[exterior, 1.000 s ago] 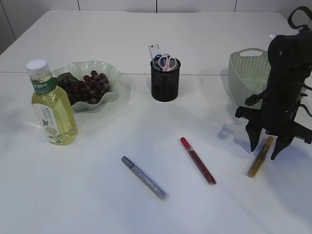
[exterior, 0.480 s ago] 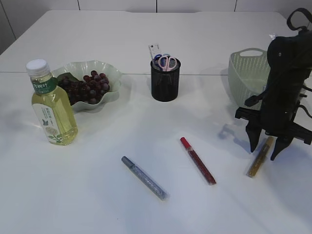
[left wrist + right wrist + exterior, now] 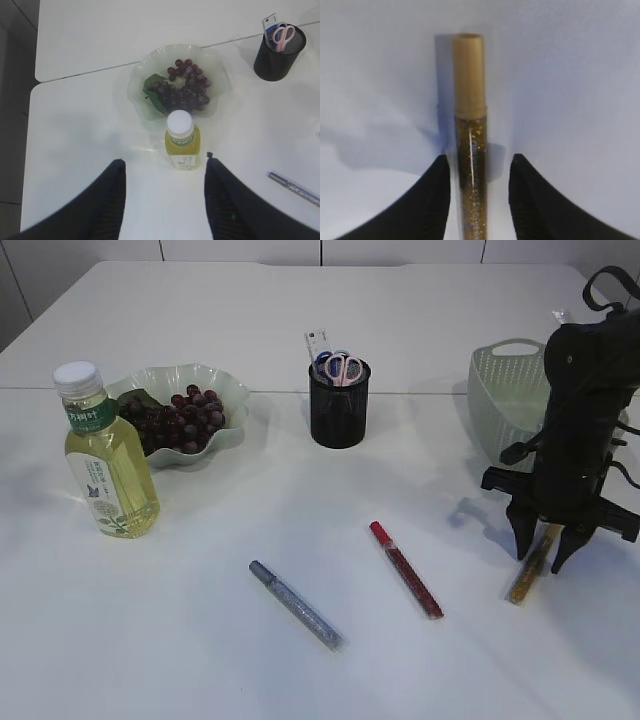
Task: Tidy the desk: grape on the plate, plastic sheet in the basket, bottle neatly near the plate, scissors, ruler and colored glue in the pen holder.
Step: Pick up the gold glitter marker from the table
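Lower now, my right tool (image 3: 544,552) narrows around the gold glitter glue tube (image 3: 527,575), not yet gripping; silver glitter glue tube (image 3: 296,604) and red glitter glue tube (image 3: 406,569) wait on the worktop (image 3: 200,640).

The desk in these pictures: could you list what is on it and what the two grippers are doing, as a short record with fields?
plate: grapes in the pale green plate
bottle: yellow bottle upright beside the plate
pen holder: black pen holder with scissors and ruler in it
basket: green basket at right, contents not visible
glue on table: silver glue pen, red glue pen, gold glue pen
right gripper: jaws astride the gold glue pen, not closed on it
left gripper: open, holding nothing, above the bottle
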Robot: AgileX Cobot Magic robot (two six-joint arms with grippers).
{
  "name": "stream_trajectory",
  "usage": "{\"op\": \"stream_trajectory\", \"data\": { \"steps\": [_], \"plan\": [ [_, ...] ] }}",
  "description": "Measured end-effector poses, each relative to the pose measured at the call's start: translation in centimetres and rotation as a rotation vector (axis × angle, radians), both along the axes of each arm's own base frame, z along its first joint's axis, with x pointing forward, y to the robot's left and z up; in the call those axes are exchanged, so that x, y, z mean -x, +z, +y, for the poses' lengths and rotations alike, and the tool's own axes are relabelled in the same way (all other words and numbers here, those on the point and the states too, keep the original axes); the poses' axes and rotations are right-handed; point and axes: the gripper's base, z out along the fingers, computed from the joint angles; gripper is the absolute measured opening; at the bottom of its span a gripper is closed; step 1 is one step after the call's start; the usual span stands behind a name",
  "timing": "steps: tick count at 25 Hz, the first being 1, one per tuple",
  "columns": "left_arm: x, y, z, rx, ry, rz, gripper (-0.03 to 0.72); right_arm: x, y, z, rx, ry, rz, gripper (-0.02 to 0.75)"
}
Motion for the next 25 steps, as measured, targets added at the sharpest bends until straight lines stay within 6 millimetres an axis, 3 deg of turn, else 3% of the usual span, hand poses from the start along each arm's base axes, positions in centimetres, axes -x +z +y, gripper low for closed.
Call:
{"op": "stream_trajectory", "data": {
  "steps": [25],
  "plan": [
    [0.0,0.0,0.0,0.0,0.0,0.0,0.371,-0.02,-0.38,-0.04,0.005,0.003,0.007,0.279]
  ]
}}
